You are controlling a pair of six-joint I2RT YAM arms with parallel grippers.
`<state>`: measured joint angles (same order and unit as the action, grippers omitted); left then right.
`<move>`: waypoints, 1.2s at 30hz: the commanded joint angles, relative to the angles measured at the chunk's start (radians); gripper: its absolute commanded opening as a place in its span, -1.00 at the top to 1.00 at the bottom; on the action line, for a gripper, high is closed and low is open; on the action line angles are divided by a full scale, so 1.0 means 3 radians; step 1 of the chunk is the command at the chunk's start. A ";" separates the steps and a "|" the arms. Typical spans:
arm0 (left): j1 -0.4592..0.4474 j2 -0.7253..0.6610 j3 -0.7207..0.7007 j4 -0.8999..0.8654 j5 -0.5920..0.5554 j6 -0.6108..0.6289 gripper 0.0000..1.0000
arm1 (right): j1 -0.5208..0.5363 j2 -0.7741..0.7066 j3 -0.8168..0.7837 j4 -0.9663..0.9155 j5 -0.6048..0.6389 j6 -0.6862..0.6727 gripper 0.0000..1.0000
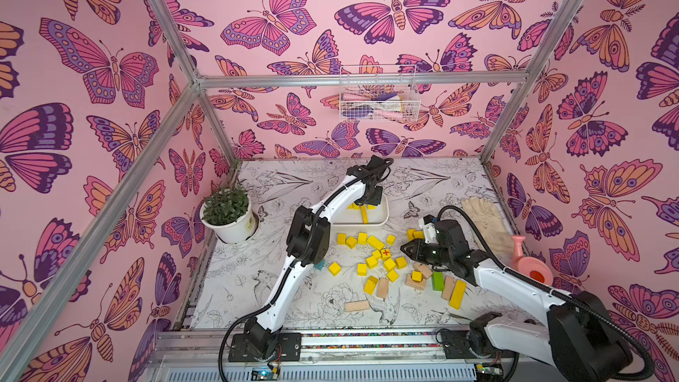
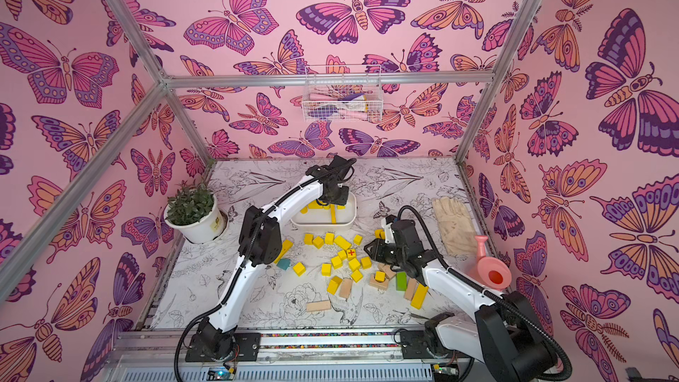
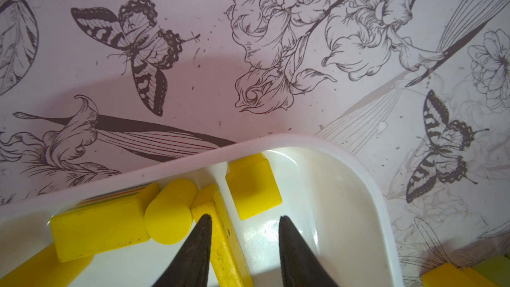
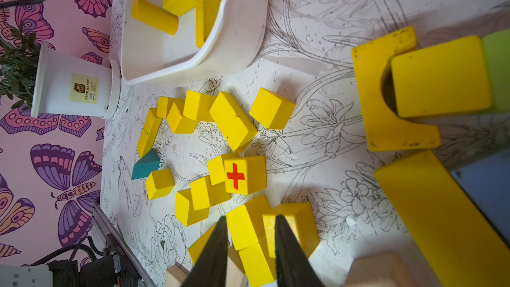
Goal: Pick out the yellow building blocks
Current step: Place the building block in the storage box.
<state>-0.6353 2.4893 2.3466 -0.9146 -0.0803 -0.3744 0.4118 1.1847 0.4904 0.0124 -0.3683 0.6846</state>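
Many yellow building blocks (image 1: 371, 262) lie loose in the middle of the table, among them a cube with a red cross (image 1: 385, 252) (image 4: 245, 175). A white tray (image 1: 382, 220) (image 3: 358, 161) behind them holds more. My left gripper (image 3: 245, 216) (image 1: 371, 200) hangs over the tray with its jaws apart. A long yellow bar (image 3: 229, 249) lies in the tray beside one finger, not clamped. My right gripper (image 4: 251, 216) (image 1: 404, 249) hovers over the right end of the pile, jaws slightly apart. The yellow cubes seen between them lie on the table below.
A potted plant (image 1: 231, 226) stands at the left edge. A glove (image 1: 485, 222) and a pink watering can (image 1: 531, 266) lie at the right. Tan blocks (image 1: 356, 305), a green block (image 1: 437, 281) and a teal wedge (image 2: 283, 263) are mixed in. A yellow arch block (image 4: 386, 122) sits close to the right gripper.
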 commanded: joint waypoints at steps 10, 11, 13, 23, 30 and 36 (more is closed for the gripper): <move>-0.0108 -0.0780 -0.0590 -0.0018 -0.0231 0.0016 0.20 | -0.0040 -0.0064 -0.0053 -0.0012 0.0005 0.0040 0.39; -0.0121 -0.0956 -0.0822 0.0066 -0.0248 0.0011 0.20 | -0.0040 -0.0084 -0.0055 -0.0025 0.0016 0.0040 0.39; -0.0140 -0.1324 -0.1352 0.0293 -0.0263 -0.0017 0.19 | -0.0039 -0.0115 -0.0064 -0.0040 0.0036 0.0045 0.39; -0.0145 -0.3410 -0.4094 0.1391 -0.0350 -0.0091 0.14 | -0.0041 -0.0216 -0.0075 -0.0123 0.0183 0.0098 0.41; -0.0141 -0.4585 -0.5402 0.2113 -0.0345 -0.0146 -0.02 | -0.0043 -0.0584 -0.0063 -0.0619 0.0457 0.0176 0.43; -0.0097 -0.4736 -0.5690 0.2447 -0.0207 -0.0136 -0.05 | -0.0043 -0.1016 0.0097 -0.1743 0.0753 0.0236 0.43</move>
<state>-0.6781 1.0683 0.6655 -0.2893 -0.1616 -0.4091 0.4053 0.9169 0.4801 -0.2840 -0.2119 0.7357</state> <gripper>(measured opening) 0.524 0.286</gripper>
